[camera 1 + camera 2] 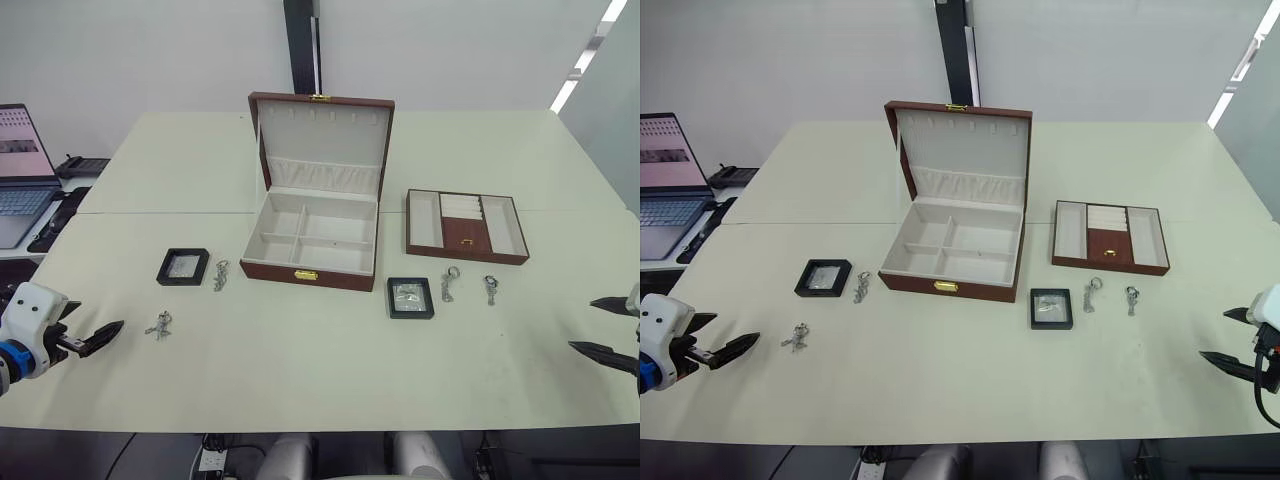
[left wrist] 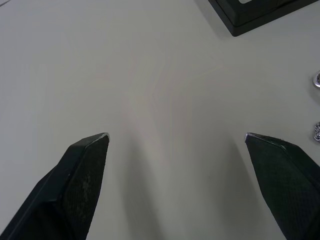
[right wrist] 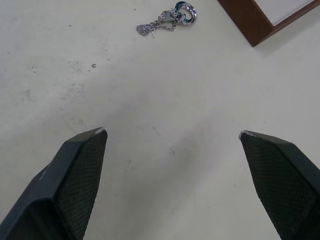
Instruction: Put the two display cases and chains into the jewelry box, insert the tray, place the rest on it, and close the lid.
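The jewelry box [image 1: 312,268] stands in the middle of the table with its lid [image 1: 322,132] raised upright and its cream compartments bare. The tray [image 1: 466,226] lies to its right. One display case [image 1: 183,266] sits left of the box, the other [image 1: 411,297] in front of its right corner. Two chains [image 1: 221,274] [image 1: 160,325] lie near the left case. Two silver trinkets [image 1: 451,283] [image 1: 490,289] rest in front of the tray. My left gripper [image 1: 98,318] hovers open at the near left, beside the nearer chain. My right gripper [image 1: 592,325] is open at the near right.
A laptop [image 1: 20,170] and black gear [image 1: 80,165] occupy a side desk at the far left. The right wrist view shows one trinket [image 3: 172,17] and the tray's corner [image 3: 247,20] ahead of the fingers. A case corner [image 2: 255,12] appears in the left wrist view.
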Robot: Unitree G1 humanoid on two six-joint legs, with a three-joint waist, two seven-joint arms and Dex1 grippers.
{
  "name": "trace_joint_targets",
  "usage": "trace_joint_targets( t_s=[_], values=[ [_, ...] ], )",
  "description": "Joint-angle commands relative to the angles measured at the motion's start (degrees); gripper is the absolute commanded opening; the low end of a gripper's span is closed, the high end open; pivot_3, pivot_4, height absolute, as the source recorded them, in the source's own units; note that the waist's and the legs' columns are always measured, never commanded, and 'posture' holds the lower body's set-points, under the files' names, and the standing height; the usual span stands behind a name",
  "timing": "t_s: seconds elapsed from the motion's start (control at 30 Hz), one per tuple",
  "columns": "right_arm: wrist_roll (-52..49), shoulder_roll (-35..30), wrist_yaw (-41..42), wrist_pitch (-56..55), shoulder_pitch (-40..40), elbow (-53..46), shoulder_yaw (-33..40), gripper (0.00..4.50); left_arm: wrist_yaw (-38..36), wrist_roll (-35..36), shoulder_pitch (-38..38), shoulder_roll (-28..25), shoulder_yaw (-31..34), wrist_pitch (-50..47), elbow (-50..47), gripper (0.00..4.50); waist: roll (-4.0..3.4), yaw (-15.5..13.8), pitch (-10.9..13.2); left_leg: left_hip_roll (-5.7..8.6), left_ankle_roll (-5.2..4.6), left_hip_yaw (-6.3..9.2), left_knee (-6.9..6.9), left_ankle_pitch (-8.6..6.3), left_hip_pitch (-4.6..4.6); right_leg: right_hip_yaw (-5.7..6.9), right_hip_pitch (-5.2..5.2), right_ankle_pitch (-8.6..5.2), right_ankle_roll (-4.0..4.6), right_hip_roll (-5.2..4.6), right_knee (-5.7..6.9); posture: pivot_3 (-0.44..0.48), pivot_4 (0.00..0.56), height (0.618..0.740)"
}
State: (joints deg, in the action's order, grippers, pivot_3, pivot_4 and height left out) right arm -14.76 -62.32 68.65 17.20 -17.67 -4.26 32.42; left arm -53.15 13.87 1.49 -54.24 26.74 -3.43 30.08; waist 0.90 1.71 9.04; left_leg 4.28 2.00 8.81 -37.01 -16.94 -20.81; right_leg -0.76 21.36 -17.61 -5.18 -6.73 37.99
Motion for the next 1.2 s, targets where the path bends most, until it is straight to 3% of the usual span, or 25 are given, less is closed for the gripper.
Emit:
trace_joint_targets(
  t_s=[0.03, 0.73, 1.2],
  values=[
    [-0.35, -0.10, -0.06, -0.08, 0.07, -0.37, 1.16, 4.49, -0.59, 0.09, -1.05, -1.40, -0.22, 0.57, 0.52, 4.50, 0.00, -0.01, 0.00, 0.00, 0.00, 0.00, 0.00, 0.00, 0.00, 0.00, 0.00, 0.00, 0.00, 0.00, 0.00, 0.000, 0.150, 0.740],
    [0.67, -0.33, -0.83, -2.23, -1.00, 1.95, 1.85, 4.49, -8.55, 2.18, -3.38, -2.47, -0.69, 2.89, 7.48, 4.50, 0.00, 0.05, 0.00, 0.02, 0.00, -0.01, 0.00, 0.00, 0.00, 0.00, 0.01, 0.00, 0.00, 0.03, 0.01, 0.000, 0.150, 0.740],
    [1.20, 0.02, -1.10, -3.03, -1.53, 0.67, 1.62, 4.49, -4.05, 4.55, -1.41, -0.81, 2.31, 2.05, 7.47, 4.50, 0.00, 0.03, 0.00, 0.00, 0.00, 0.01, -0.01, 0.00, 0.00, 0.00, 0.01, 0.00, 0.00, 0.02, 0.01, 0.000, 0.150, 0.740]
  ],
)
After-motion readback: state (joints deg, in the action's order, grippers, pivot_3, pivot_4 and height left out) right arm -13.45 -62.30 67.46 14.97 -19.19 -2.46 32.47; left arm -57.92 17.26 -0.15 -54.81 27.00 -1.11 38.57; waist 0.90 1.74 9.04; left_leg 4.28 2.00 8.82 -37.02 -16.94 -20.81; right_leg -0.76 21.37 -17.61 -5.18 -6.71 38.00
